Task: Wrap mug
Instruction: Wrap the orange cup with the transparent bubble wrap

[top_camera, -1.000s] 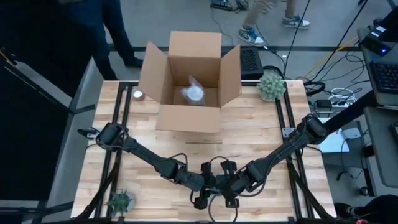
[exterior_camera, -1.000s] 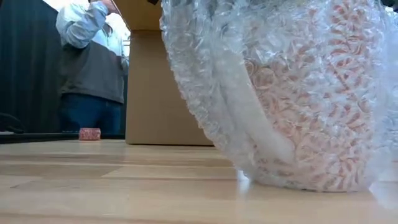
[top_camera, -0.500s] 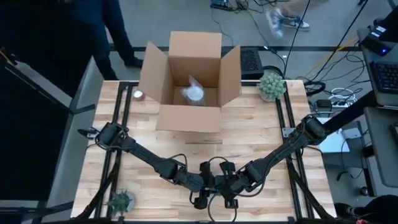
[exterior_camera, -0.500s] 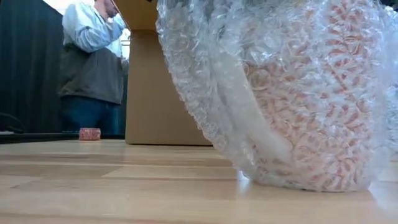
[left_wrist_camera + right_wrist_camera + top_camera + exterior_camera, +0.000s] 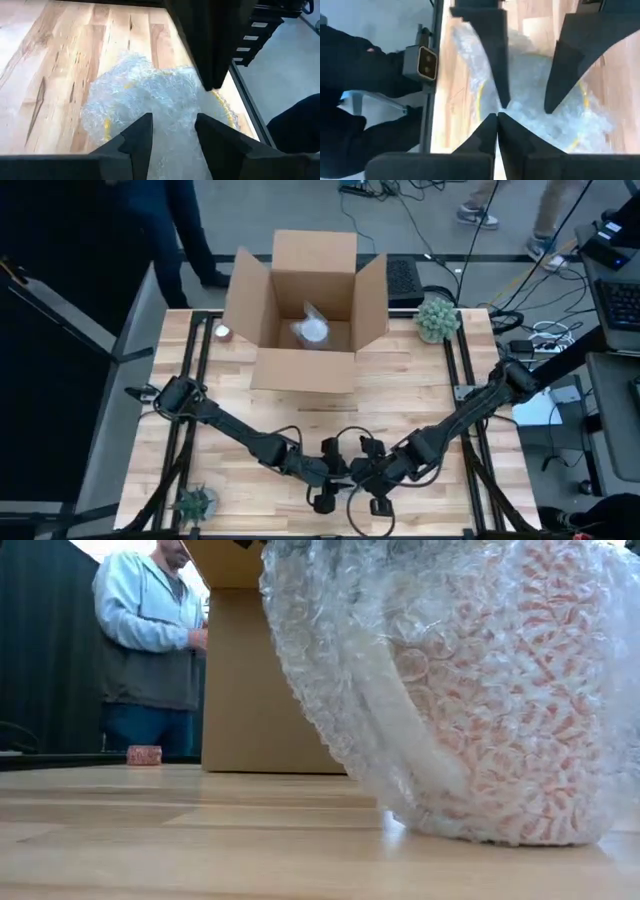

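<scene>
Bubble wrap [image 5: 480, 690] already covers the mug. Right hand [image 5: 497, 117] clenched on it, left hand [image 5: 172, 132] released above; sealing seems left.

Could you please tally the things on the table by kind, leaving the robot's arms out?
Cardboard box: 1
Bubble-wrapped bundles: 2, one in the box, one at the near edge
Small plants: 2, one at the far right, one at the near left
Small round thing beside the box: 1
Total: 6
</scene>
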Controlling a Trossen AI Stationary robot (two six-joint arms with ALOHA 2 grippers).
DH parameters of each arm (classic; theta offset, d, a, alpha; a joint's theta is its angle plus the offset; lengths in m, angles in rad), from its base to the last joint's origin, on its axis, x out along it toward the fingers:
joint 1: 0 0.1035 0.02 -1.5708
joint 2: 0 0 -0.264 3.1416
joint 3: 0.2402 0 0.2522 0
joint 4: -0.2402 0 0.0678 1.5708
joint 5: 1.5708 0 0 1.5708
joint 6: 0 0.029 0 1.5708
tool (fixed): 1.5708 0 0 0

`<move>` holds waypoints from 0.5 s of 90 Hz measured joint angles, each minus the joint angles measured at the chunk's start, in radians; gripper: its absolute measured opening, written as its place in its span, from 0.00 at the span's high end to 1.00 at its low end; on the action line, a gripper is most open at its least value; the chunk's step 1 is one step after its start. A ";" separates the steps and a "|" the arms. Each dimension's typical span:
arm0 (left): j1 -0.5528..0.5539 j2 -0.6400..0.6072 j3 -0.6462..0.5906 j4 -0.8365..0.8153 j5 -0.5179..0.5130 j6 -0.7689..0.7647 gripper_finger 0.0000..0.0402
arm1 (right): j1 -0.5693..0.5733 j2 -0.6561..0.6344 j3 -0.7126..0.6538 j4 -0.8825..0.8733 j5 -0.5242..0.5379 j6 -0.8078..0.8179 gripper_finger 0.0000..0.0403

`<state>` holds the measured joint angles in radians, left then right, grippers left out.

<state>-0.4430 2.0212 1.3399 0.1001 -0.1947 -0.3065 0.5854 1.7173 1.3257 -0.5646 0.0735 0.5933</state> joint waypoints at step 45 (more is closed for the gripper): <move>-0.003 0.001 -0.004 0.010 0.000 -0.006 0.64 | 0.000 0.182 0.008 0.036 0.102 -0.015 1.00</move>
<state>-0.4461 2.0224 1.3364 0.1100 -0.1947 -0.3124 0.5850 1.8998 1.3342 -0.5286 0.1759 0.5786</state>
